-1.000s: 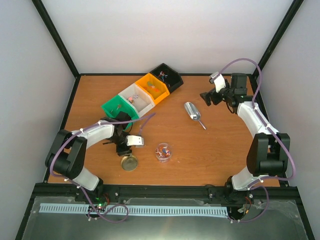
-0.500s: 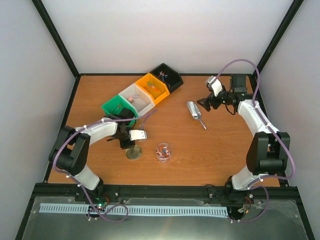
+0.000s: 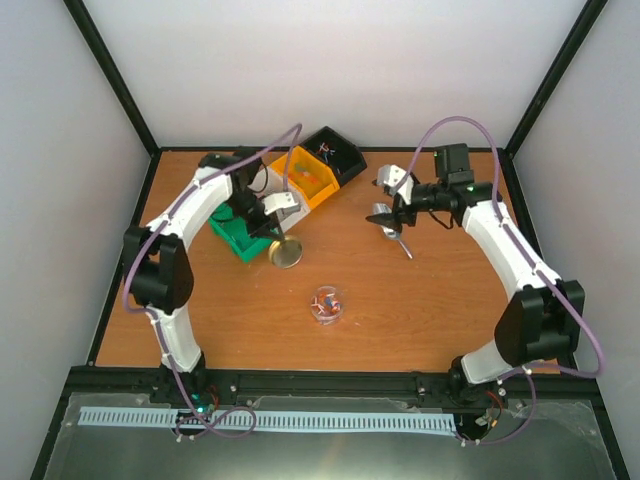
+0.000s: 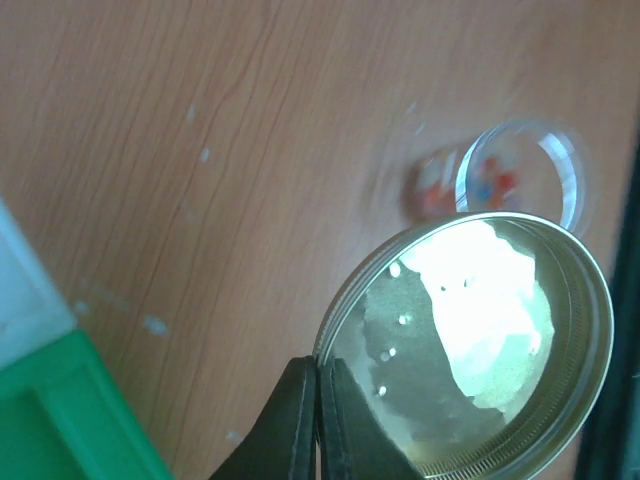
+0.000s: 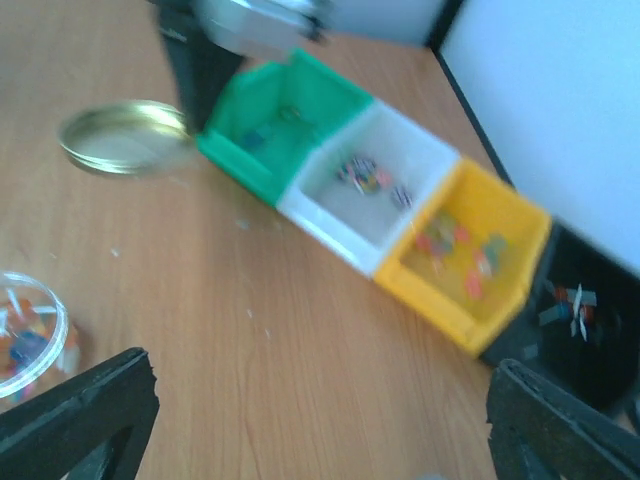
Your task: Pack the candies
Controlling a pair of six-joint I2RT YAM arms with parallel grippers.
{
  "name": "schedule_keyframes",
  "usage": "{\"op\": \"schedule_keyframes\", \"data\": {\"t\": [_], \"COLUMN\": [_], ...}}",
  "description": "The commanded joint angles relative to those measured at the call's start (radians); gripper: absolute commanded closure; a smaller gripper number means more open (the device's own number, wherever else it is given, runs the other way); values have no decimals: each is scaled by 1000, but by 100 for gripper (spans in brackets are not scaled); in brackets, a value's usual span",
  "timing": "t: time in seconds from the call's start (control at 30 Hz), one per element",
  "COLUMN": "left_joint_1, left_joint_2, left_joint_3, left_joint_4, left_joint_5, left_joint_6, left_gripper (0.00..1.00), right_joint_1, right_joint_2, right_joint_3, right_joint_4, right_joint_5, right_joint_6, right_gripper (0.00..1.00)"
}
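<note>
The candies (image 3: 325, 302) are lying in two places: a small heap is sitting in the clear jar (image 5: 58, 322) near the middle of the table (image 3: 440, 320), and a few are lying in each of the four bins at the far left, namely the green bin (image 5: 243, 160), the white bin (image 5: 328, 224), the orange bin (image 5: 440, 300) and the black bin (image 5: 515, 345). The jar is standing open, well apart from the bins. Its gold lid (image 4: 470, 345) is hanging tilted in the left gripper (image 4: 318, 390), whose fingers are pinching the rim just beside the green bin. The right gripper (image 3: 386, 216) is hovering with its fingers spread wide and nothing between them, right over the metal scoop (image 3: 400, 243) lying on the table. Judging by this, the packing is only partly done: the bins are looking sparsely filled, the lid is off, and the scooping of candies and the closing of the jar are seemingly waiting to be done
</note>
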Motion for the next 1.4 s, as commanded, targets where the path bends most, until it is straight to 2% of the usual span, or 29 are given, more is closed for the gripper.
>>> {"op": "schedule_keyframes", "data": {"t": [0.0, 0.07, 0.17, 0.33, 0.47, 0.7, 0.8, 1.37], "left_joint_1": [-3, -4, -9, -17, -21, -30, -31, -31], "left_joint_2": [147, 198, 214, 261, 288, 328, 341, 362], "left_joint_3": [279, 378, 431, 497, 518, 540, 550, 557], "left_joint_4": [-376, -409, -407, -407, -407, -407, -407, -407], "left_joint_5": [300, 364, 430, 516, 542, 529, 531, 541], "left_joint_6": [42, 2, -1, -54, -85, -131, -147, -197], "left_gripper": [97, 96, 96, 96, 96, 95, 95, 94], "right_joint_1": [118, 158, 194, 233, 268, 327, 335, 370], "right_joint_2": [-98, -127, -149, -131, -116, -70, -66, -74], "right_joint_3": [-8, -42, -81, -84, -94, -81, -84, -109], "right_joint_4": [-11, 27, 80, 47, 58, 177, 167, 134], "right_joint_5": [-41, -18, -2, 4, 25, 95, 100, 210], "right_joint_6": [-254, -337, -434, -641, -727, -674, -713, -790], "right_gripper": [15, 19, 28, 42, 45, 48, 51, 87]}}
